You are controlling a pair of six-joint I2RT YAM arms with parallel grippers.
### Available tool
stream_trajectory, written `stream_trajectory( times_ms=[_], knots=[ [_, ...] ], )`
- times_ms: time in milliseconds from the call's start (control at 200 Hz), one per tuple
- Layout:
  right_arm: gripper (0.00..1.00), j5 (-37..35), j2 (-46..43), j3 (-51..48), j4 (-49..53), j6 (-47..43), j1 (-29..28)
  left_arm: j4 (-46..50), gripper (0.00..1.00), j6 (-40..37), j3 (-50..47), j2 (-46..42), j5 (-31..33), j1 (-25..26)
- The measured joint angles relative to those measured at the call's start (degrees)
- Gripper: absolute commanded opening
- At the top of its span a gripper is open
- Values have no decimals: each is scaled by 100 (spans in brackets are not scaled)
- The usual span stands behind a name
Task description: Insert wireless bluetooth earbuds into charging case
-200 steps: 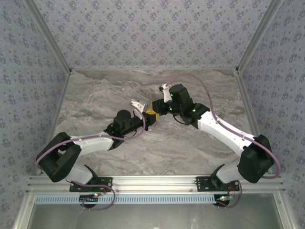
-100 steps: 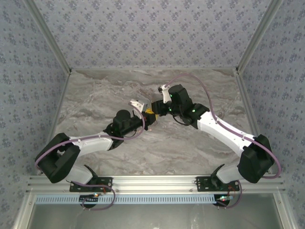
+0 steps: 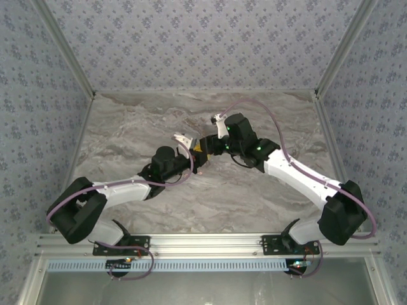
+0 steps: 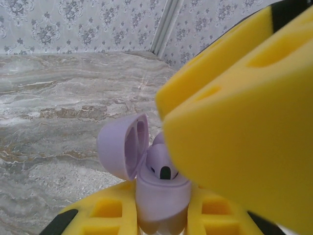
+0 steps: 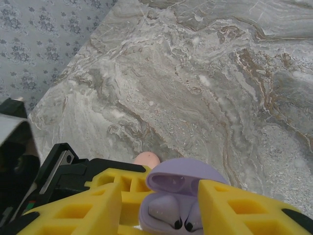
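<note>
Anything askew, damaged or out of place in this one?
Nothing stands out. The left gripper holds the purple charging case, lid open, with the purple earbuds lying inside; the right gripper hovers over it, jaws apart.

One open lilac case (image 5: 183, 178), two lilac earbuds (image 5: 164, 208), one pink object (image 5: 146, 159).

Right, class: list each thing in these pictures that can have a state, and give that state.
charging case: lid open, gripped low on its body.
earbuds: two seated inside the case.
left pincer: shut on the charging case.
right pincer: open, fingers either side of the case.
pale pink object: mostly hidden behind the case, state unclear.
</note>
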State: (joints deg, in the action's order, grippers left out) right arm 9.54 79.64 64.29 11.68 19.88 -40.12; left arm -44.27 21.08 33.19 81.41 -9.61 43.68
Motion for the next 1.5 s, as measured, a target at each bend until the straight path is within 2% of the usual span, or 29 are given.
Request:
stream_trajectory(
  times_ms=[150, 305, 435, 650, 825, 939, 1204, 1499],
  knots=[
    [49, -46, -219, -48, 87, -7, 144, 247, 14, -11, 103, 0, -4, -7],
    [49, 131, -374, -74, 306, -55, 702, 411, 14, -44, 153, -35, -184, -131],
    [47, 555, -382, -103, 542, -151, 1268, 457, 14, -153, 153, -188, -549, -328],
    [37, 1416, -345, -238, 752, -286, 1871, 341, 14, -476, 153, -420, -1355, -498],
    [26, 2028, -214, -348, 743, -343, 1926, 249, 14, -651, 153, -448, -1904, -503],
    [23, 2304, -140, -389, 719, -350, 1928, 157, 14, -673, 155, -448, -2138, -503],
    [20, 2850, 55, -439, 413, -343, 1926, 79, 14, -737, 175, -448, -2551, -501],
    [20, 3316, 118, -442, 118, -319, 1926, 76, 14, -820, 192, -448, -2723, -490]
  ],
)
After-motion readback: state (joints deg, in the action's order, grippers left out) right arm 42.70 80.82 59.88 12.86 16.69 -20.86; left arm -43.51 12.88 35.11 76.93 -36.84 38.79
